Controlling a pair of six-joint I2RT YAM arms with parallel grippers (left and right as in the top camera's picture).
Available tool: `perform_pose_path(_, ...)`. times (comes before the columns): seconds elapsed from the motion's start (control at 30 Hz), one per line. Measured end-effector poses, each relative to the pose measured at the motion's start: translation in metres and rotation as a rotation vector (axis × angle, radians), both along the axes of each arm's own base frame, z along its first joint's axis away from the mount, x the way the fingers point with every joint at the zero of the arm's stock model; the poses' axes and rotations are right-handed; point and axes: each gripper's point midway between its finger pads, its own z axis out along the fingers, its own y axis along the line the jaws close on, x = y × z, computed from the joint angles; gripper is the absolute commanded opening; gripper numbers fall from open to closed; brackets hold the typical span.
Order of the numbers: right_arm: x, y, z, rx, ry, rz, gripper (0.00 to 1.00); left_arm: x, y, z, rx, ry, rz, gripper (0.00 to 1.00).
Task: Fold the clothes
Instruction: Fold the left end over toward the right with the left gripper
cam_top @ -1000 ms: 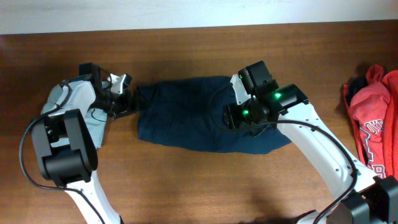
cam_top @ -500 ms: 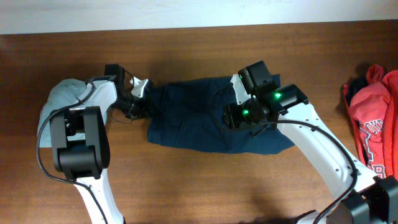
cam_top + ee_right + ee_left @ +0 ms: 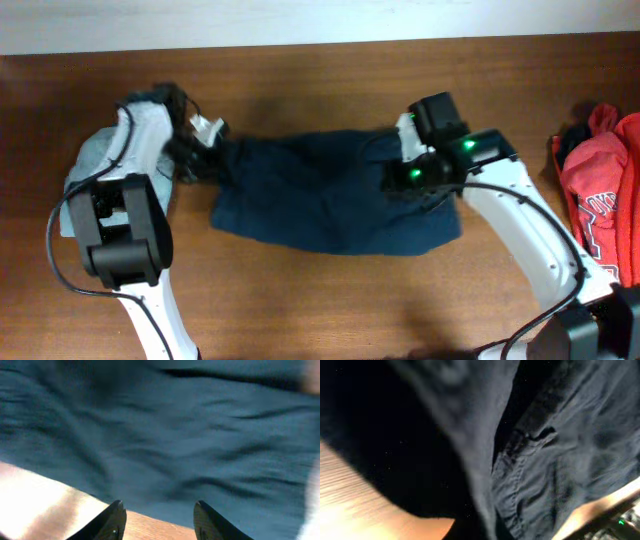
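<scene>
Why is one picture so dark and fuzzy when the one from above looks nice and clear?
Left wrist view: the camera is very close to the navy shorts, so it's dark and soft, with bright glare on the table. Right wrist view: the cloth is smeared into streaks, yet the right gripper looks sharp. Overhead view: even light, mostly crisp, but the moving grippers are blurred.

Brown wooden surface (image 3: 320, 300) carried navy shorts (image 3: 330, 205) at centre, a pale grey-green garment (image 3: 86, 163) at left, a red garment (image 3: 600, 190) at right edge.

Shorts (image 3: 330, 205) ctr on table (image 3: 300, 300), 2nd garment (image 3: 88, 165) L, 3rd garment (image 3: 600, 190) far R.
</scene>
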Motion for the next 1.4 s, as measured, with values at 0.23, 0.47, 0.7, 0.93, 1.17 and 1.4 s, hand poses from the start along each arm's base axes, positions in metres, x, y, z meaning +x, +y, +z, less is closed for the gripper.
perform_pose_path(0.23,0.004,-0.047,-0.003,-0.005,0.05,-0.164,0.48,0.032,0.025,0.085,0.185,-0.158,-0.025,0.0)
perform_pose_path(0.47,0.005,-0.074,-0.004,-0.005,0.069,-0.247,0.48,0.034,-0.033,0.127,0.353,-0.279,-0.172,0.0)
perform_pose_path(0.7,0.0,-0.122,-0.006,0.012,0.12,-0.461,0.48,0.011,-0.131,0.13,0.506,-0.375,-0.3,0.01)
perform_pose_path(0.93,-0.003,-0.176,-0.006,0.048,0.129,-0.67,0.49,-0.01,-0.202,0.135,0.521,-0.485,-0.293,0.01)
perform_pose_path(1.17,-0.004,-0.2,0.0,0.17,0.124,-0.791,0.53,-0.027,-0.266,0.107,0.52,-0.536,-0.313,0.0)
perform_pose_path(1.4,-0.004,-0.202,0.002,0.218,0.122,-0.809,0.53,-0.057,-0.304,0.019,0.687,-0.486,-0.459,0.01)
